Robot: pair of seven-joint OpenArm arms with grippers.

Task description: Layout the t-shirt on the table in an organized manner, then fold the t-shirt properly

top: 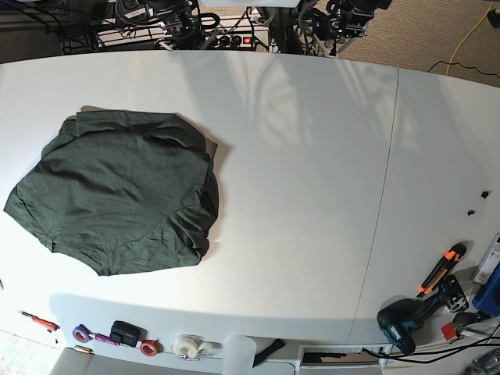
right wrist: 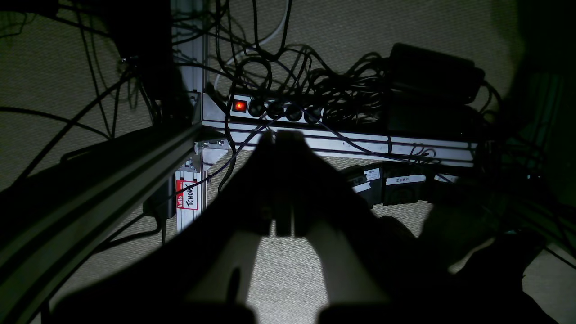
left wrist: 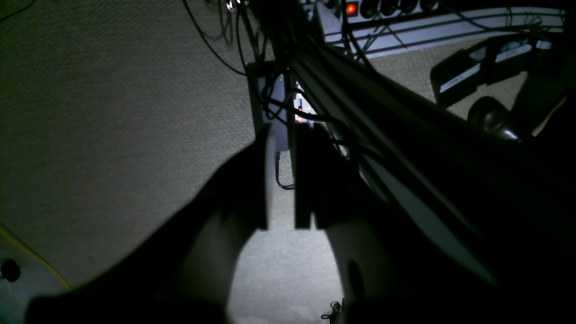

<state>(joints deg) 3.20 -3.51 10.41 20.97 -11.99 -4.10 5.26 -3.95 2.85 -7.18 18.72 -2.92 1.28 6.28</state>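
The dark green t-shirt (top: 117,199) lies crumpled in a rough rounded heap on the left part of the white table (top: 312,195), with folds bunched along its right side. Neither gripper is near it. Both wrist views look down at beige carpet and cables off the table's far edge. My left gripper (left wrist: 281,135) hangs there with a narrow gap between its fingers and nothing in it. My right gripper (right wrist: 281,137) has its fingers pressed together and is empty.
A power strip (right wrist: 239,106) with a lit red switch, an aluminium frame (right wrist: 342,144) and tangled cables lie below the grippers. Along the table's near edge sit tape rolls (top: 187,346), a drill (top: 402,320) and an orange-handled tool (top: 441,269).
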